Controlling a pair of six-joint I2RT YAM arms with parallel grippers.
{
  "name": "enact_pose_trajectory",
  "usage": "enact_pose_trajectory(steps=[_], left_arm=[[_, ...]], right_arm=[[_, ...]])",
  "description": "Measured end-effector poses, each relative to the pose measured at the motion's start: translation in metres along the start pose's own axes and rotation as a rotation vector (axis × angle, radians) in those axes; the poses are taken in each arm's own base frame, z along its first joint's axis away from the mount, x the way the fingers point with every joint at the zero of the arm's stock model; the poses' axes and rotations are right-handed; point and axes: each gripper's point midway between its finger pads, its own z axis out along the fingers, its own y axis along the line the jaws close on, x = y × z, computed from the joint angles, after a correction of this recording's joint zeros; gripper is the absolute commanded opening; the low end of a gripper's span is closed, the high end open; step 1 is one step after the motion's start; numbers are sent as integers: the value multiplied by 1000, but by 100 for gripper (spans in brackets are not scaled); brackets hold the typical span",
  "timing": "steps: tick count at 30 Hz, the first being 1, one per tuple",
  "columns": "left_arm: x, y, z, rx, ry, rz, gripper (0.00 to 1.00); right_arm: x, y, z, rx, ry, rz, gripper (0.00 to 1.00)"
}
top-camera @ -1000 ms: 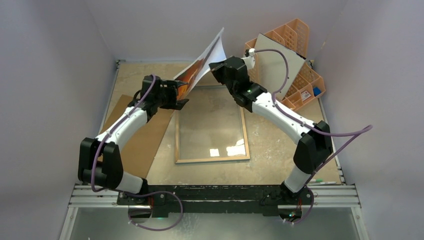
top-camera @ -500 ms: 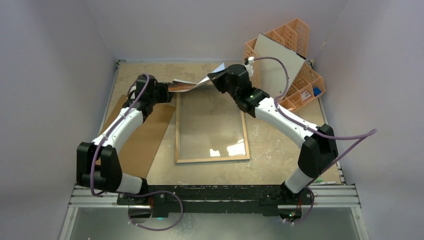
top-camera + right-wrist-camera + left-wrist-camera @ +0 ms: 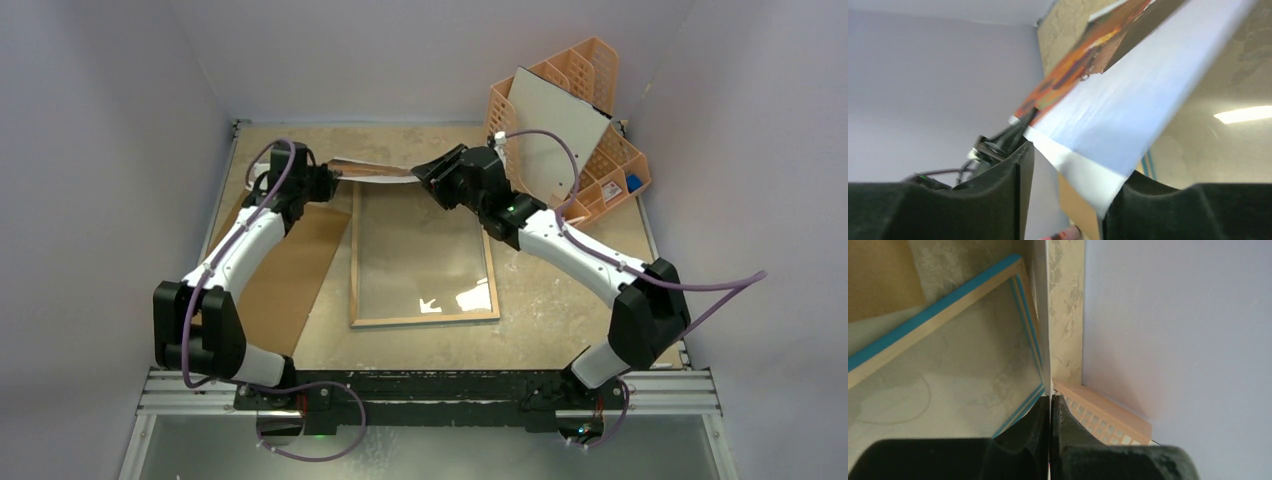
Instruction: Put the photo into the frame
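The photo [image 3: 375,170] hangs steeply tilted well above the far edge of the frame [image 3: 425,320], which lies back-up on the table with its glass pane showing. My left gripper [image 3: 326,181] is shut on the photo's left end; in the left wrist view the sheet [image 3: 1049,340] runs edge-on out of the closed left gripper [image 3: 1050,397], above the frame's blue rim [image 3: 923,322]. At the photo's right end my right gripper [image 3: 430,172] stands open. In the right wrist view the balloon print [image 3: 1128,95] passes between the right gripper's [image 3: 1073,162] spread jaws, its white corner resting against one finger.
A brown hardboard backing [image 3: 290,270] lies left of the frame, under my left arm. The orange lattice organiser [image 3: 612,170] stands at the back right with a grey-white board [image 3: 555,125] leaning in it. Walls close in on three sides.
The photo has turned until the top camera sees it nearly edge-on, still steep, over the frame's far edge. My left gripper has closed on its left end and my right gripper has opened.
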Motion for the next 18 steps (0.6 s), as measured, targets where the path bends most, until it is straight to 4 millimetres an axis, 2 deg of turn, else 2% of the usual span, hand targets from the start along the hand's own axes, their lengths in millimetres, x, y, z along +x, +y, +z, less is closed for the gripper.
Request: enact_pose_trajectory(steps=[3,6,10,12,15,18], left_arm=[[-4,-6,-1,-15,-27,62,0],[-8,-13,-1,-32,-50,154,0],[-13,-29,0,-56,-78,302,0],[-15,-35,-3,-62,-91,370,0],[-18,-35,-7,-73,-99,436,0],[-20,-29,-9,-100,-95,488,0]], right_arm=[[9,-10,-3,15,42,-25,73],[13,-19,-7,30,69,-89,82],[10,-29,-15,50,78,-258,85],[8,-28,-18,44,87,-362,83],[2,-9,-21,-13,105,-552,82],[-3,33,-18,-94,95,-736,87]])
